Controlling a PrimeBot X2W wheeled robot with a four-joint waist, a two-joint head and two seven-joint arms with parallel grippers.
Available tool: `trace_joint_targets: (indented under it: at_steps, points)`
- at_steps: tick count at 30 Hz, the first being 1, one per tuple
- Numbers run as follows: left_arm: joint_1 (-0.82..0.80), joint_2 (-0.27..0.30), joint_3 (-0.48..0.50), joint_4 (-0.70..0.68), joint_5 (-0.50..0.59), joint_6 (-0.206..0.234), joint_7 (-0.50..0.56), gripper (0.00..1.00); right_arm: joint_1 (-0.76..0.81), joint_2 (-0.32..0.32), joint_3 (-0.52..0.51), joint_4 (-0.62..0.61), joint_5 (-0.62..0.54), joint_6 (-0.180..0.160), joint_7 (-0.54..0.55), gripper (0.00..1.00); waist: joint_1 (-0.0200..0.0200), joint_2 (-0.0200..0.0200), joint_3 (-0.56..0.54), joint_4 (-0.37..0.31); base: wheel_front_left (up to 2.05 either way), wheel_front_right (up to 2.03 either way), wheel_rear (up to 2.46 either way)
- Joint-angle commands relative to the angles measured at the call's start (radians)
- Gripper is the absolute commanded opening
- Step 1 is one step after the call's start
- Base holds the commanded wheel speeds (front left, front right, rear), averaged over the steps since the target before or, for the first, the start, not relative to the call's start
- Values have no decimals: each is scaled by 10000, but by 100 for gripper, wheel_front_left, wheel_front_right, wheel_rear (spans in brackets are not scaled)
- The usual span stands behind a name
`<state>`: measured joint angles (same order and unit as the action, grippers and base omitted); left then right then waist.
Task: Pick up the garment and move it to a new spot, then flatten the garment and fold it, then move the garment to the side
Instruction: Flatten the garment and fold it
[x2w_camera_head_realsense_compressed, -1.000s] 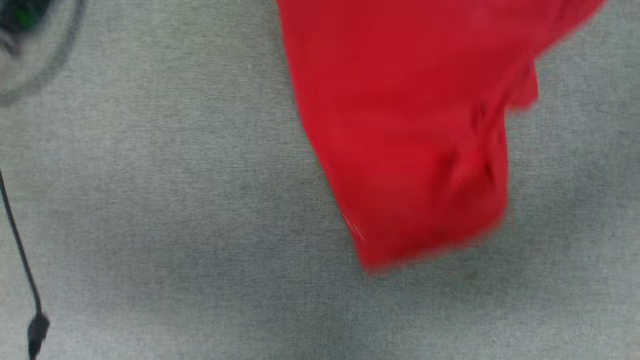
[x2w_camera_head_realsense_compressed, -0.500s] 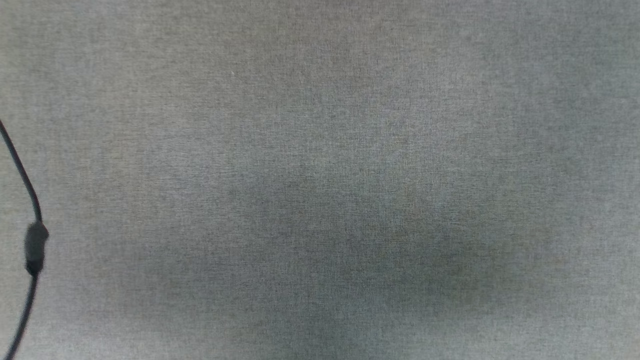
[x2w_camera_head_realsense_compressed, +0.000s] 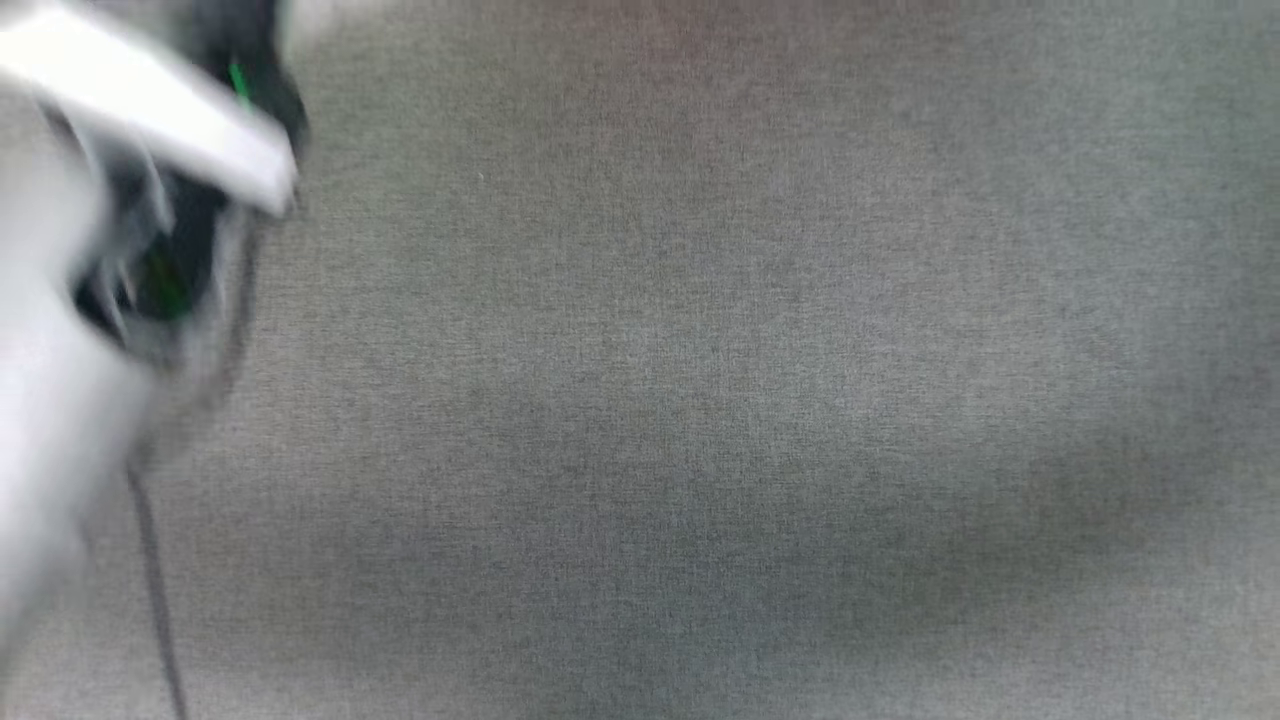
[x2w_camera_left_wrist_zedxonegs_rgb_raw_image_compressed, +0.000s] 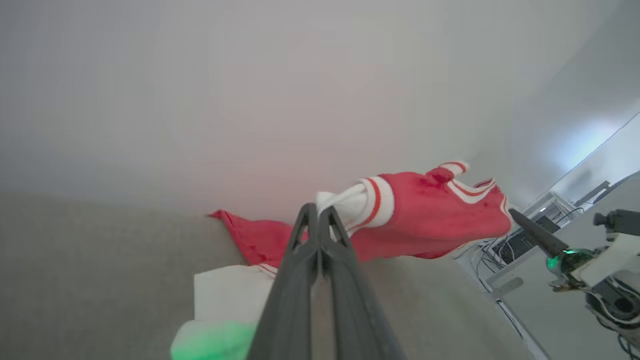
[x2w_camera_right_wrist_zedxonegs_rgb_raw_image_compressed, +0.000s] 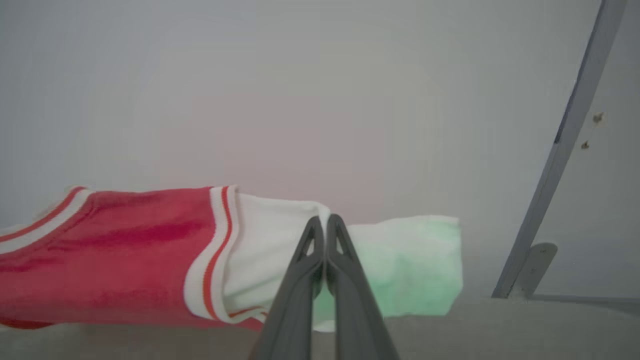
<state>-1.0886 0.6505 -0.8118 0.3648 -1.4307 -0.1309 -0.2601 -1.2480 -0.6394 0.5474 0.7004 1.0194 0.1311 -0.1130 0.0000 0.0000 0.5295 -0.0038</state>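
Broadly, a grey cloth-covered bench (x2w_camera_head_realsense_compressed: 700, 400), bare across the head view's middle and right: ample open room for laying down. Above the bench, in both wrist views, the red jersey (x2w_camera_left_wrist_zedxonegs_rgb_raw_image_compressed: 430, 220), hoisted and stretched sideways, long axis running from one gripper to the other, red body sagging between, one red corner drooping toward the bench. Judged mid-carry: picked up, not yet set on a new spot, flattening and folding to come.

At the bench's left, blurred in the head view, a pale forearm (x2w_camera_head_realsense_compressed: 150, 130) with dark housing and a green light. Below it, a thin dark cable (x2w_camera_head_realsense_compressed: 155, 580) trailing toward the bench's near edge. Past the bench's edge in the right wrist view, a slanted grey post (x2w_camera_right_wrist_zedxonegs_rgb_raw_image_compressed: 565, 150).

Left gripper (x2w_camera_left_wrist_zedxonegs_rgb_raw_image_compressed: 318, 212) clamped tight on a white sleeve (x2w_camera_left_wrist_zedxonegs_rgb_raw_image_compressed: 345, 202) by its striped trim. Right gripper (x2w_camera_right_wrist_zedxonegs_rgb_raw_image_compressed: 326, 222) likewise pinched on the other sleeve, red jersey leading off to that view's left. Neither arm nearer, both attached.

Next, probably: lower both together over the bench's bare middle, span kept wide. Mind the cable side and the bench's edge. Thin fabric, liable to bunch with the hem landing first.
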Motion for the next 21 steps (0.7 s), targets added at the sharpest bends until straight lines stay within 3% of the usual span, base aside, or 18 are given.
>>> trace_joint_targets:
  at_steps: [1,10,21]
  points:
    - [834,23,395,-507,-128,12,-70,0,785,-262,95,-582,235,-7,131,0,0,0,-171,13,0,0,0]
    - [5429,4,1140,-2825,340,10,-68,0,5632,-1816,-194,-3910,1575,-5,579,0,0,0,-903,54,0,0,0]
    - [7978,268,1210,-3441,1172,9,-63,0,9779,-2807,-878,-6122,2409,-5,1312,0,0,0,-1383,105,0,0,0]
